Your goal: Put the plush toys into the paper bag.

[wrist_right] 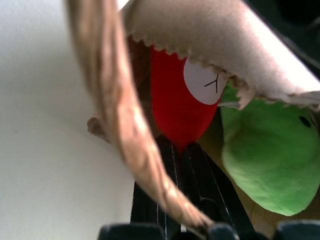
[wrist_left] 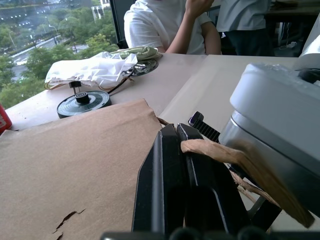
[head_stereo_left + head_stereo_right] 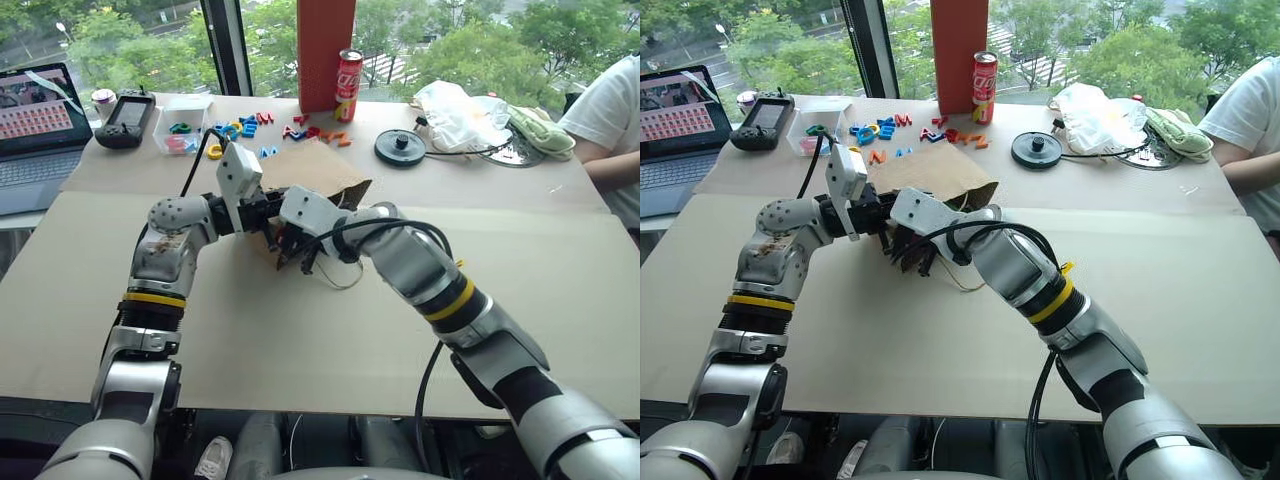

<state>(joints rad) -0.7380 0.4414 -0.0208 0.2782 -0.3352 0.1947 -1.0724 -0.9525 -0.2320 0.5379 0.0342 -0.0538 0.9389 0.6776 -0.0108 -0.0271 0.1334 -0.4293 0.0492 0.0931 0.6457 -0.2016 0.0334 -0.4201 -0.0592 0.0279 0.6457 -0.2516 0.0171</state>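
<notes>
While the paper bag (image 3: 318, 168) lay on the desk (image 3: 300, 330), the left end effector (image 2: 176, 131) pinched its handle. The right end effector (image 1: 182, 150), fingers together, gripped the red plush toy (image 1: 175, 100) at the mouth, beside the green plush toy (image 1: 270, 155) inside.

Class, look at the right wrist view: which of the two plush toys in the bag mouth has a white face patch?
The red chili-shaped plush toy: it carries the white patch, whereas the green plush toy beside it has none.
</notes>
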